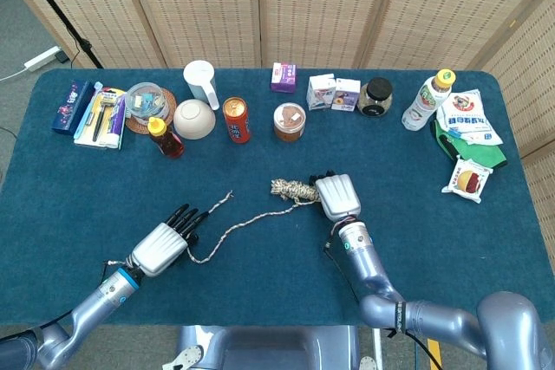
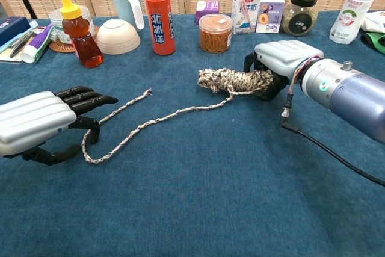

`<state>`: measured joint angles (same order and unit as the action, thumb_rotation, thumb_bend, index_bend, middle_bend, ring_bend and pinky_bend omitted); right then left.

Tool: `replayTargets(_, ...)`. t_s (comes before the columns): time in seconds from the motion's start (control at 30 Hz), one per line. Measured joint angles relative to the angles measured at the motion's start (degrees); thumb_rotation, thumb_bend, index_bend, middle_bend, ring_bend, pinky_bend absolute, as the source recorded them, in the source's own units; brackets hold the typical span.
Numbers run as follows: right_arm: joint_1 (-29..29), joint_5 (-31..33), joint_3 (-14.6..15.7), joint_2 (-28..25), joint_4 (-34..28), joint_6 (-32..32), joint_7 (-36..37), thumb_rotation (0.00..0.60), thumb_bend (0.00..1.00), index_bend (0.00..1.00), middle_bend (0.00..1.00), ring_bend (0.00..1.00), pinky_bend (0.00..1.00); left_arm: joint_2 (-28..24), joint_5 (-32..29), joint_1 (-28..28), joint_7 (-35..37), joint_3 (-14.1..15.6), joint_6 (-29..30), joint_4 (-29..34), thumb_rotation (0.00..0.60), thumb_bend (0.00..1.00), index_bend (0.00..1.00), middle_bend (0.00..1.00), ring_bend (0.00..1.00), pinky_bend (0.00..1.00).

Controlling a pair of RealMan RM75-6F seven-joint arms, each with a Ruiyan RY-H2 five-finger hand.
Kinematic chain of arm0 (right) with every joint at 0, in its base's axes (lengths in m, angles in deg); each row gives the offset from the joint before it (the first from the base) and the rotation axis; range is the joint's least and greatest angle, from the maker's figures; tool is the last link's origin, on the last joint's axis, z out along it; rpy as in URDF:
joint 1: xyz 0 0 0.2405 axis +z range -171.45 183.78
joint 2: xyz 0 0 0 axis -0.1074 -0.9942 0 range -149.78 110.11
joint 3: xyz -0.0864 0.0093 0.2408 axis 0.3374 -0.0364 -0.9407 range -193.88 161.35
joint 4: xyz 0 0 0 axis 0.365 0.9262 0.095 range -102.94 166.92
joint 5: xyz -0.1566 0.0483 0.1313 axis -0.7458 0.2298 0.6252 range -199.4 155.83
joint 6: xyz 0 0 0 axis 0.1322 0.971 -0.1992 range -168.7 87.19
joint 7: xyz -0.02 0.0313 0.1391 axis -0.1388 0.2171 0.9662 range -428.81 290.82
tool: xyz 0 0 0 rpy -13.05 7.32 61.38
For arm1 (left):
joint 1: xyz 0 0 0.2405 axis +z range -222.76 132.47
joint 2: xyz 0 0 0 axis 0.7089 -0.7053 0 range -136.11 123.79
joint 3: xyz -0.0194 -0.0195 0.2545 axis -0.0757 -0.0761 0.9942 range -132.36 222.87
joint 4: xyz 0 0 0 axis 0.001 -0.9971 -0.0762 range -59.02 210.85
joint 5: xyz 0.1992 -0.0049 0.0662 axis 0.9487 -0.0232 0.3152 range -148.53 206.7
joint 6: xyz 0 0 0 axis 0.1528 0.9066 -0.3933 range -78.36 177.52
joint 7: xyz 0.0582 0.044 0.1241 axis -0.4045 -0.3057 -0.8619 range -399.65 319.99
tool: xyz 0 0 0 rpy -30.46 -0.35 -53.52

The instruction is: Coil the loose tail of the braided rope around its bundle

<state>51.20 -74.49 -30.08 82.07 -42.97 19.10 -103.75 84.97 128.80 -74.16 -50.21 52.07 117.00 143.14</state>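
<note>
Blue felt covers the table (image 1: 78,179) I am working over from afar. Near its middle lies the braided rope's bundle (image 2: 231,80), a short fat coil lying on its side, and my right hand (image 2: 278,64) grips it by its right end, fingers curled around it. From the bundle the loose tail (image 2: 174,112) runs leftward across the cloth, bends back on itself near my left hand (image 2: 36,123), and ends in a frayed tip pointing toward the far edge. That left hand rests low on the cloth toward the near-left corner, fingers stretched forward and holding nothing, its thumb sitting beside the bend of the tail; whether it touches the rope I cannot tell. Along the far edge stand a honey bottle (image 2: 79,30), an upturned bowl (image 2: 118,36), a white jug (image 2: 129,5), a red can (image 2: 159,21), a lidded tub (image 2: 215,32) and small cartons (image 2: 257,11), all well apart from the rope. Many wraps are laid already, I judge. To do this step well I would pinch the tail close to its bend, keep the right hand steady as an anchor, then carry the tail over the bundle's free left end with light tension, keeping turns side by side.
</note>
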Motion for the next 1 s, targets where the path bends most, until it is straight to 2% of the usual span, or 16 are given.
replayTargets(0.63,-0.2,-0.2,0.0,0.3,0.7,0.0,0.5,0.6,0.51,0.65,0.54,0.35,0.58,1.7,0.9,1.7,0.0,0.9,3.0,-4.1,0.6,0.47,0.62,0.0,0.0,0.0)
replayTargets(1.0,-0.2,-0.2,-0.1,0.1,0.7,0.0,0.6,0.6,0.51,0.65,0.54,0.35,0.58,2.3,0.8,2.3,-0.1,-0.1,5.7,-4.5,0.6,0.49,0.69,0.0,0.0,0.0)
